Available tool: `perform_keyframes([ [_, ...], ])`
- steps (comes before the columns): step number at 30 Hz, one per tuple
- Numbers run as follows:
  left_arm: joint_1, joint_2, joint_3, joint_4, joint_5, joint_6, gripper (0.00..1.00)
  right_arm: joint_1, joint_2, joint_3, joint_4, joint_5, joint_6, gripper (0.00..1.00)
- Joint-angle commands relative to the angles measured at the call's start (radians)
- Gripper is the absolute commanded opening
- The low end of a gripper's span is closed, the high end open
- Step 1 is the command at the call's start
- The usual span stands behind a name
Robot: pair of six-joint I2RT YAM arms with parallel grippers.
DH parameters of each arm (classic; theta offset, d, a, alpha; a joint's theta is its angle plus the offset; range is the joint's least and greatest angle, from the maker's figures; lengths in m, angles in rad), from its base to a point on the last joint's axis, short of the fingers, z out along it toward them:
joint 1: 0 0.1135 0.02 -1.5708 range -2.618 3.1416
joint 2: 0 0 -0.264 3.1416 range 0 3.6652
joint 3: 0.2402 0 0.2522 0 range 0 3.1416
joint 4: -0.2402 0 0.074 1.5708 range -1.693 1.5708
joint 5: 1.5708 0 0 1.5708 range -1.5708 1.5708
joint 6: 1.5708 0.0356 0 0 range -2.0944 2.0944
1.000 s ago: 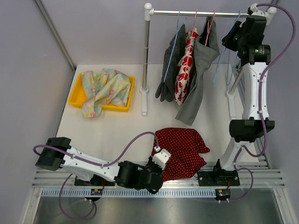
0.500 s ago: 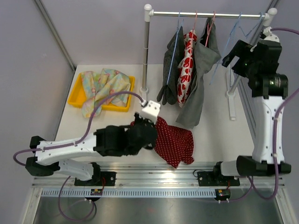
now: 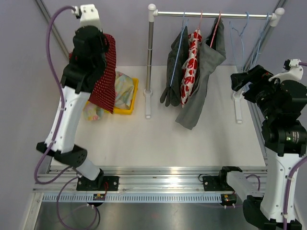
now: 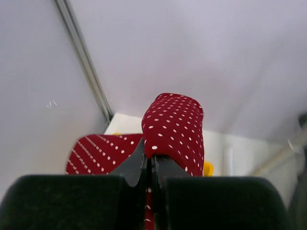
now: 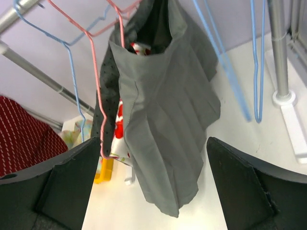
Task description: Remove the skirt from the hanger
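I record plain pale lilac walls point(image 3: 129, 38) on all visible sides, evenly lit, with soft shadows only. A metal strut point(image 4: 84, 62) runs up the wall behind the left gripper point(image 4: 149, 160). A white table point(image 3: 144, 139) lies below that gripper. Ahead of the right gripper point(image 5: 152, 143) stands a clothes rack point(image 3: 168, 13) (chrome rail, white-footed posts). Nearer than both grippers, a ribbed aluminium rail point(image 3: 158, 184) edges the table. A grey metal panel point(image 3: 158, 215) lies beyond it.

bright, even diffuse light; faint soft shadows on white matte tabletop point(image 3: 144, 139). glare on silver metal front rail point(image 3: 163, 179). black left claw point(image 4: 149, 163) blurred up close; red white-dotted fabric skirt point(image 4: 175, 120) behind it sharp.
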Motion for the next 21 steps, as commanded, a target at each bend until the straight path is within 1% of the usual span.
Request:
perform_keyframes([
  [1,0.114,0.196,0.212,0.028,0.127,0.067,0.00,0.000,0.011,-0.060,0.055,-0.054,0.029,0.99],
  [2,0.160,0.241,0.255,0.003,0.165,0.056,0.00,0.000,0.007,-0.074,0.060,-0.056,0.027,0.99],
  [3,0.181,0.333,0.289,-0.016,0.182,0.041,0.00,0.000,0.003,-0.077,0.063,-0.065,0.027,0.99],
  [4,0.198,0.362,0.312,-0.033,0.193,0.022,0.00,0.000,-0.002,-0.082,0.068,-0.065,0.027,1.00],
  [6,0.232,0.395,0.257,-0.060,0.204,-0.048,0.00,0.000,-0.006,-0.083,0.069,-0.068,0.027,0.99],
  [7,0.235,0.381,0.205,-0.045,0.198,-0.096,0.00,0.000,-0.009,-0.083,0.068,-0.062,0.027,0.99],
  [8,0.235,0.351,0.029,-0.015,0.181,-0.116,0.00,0.000,-0.011,-0.080,0.063,-0.060,0.026,1.00],
  [9,0.235,0.273,-0.070,0.022,0.183,-0.139,0.00,0.001,-0.013,-0.079,0.063,-0.051,0.021,1.00],
  [10,0.235,0.220,-0.166,0.110,0.184,-0.177,0.00,0.003,-0.014,-0.077,0.063,-0.050,0.023,1.00],
  [11,0.235,0.176,-0.274,0.151,0.186,-0.199,0.00,0.003,-0.014,-0.076,0.063,-0.050,0.021,0.99],
  [12,0.235,0.134,-0.432,0.186,0.178,-0.220,0.00,0.003,-0.016,-0.074,0.062,-0.050,0.023,0.99],
  [13,0.235,0.057,-0.509,0.240,0.175,-0.255,0.00,0.003,-0.014,-0.071,0.063,-0.053,0.023,1.00],
  [14,0.235,0.030,-0.566,0.252,0.155,-0.272,0.00,0.003,-0.013,-0.069,0.063,-0.054,0.026,0.99],
  [15,0.235,0.002,-0.658,0.261,0.138,-0.292,0.01,0.003,-0.013,-0.069,0.062,-0.056,0.029,0.99],
  [16,0.237,-0.028,-0.692,0.283,0.134,-0.309,0.04,0.003,-0.013,-0.065,0.062,-0.059,0.031,0.99],
  [18,0.244,-0.039,-0.741,0.283,0.120,-0.325,0.07,0.003,-0.013,-0.062,0.063,-0.065,0.040,0.99],
  [20,0.267,-0.021,-0.754,0.249,0.133,-0.354,0.16,0.003,-0.013,-0.051,0.060,-0.076,0.043,0.99],
  [21,0.283,-0.007,-0.749,0.234,0.146,-0.366,0.23,0.003,-0.006,-0.045,0.057,-0.080,0.047,1.00],
])
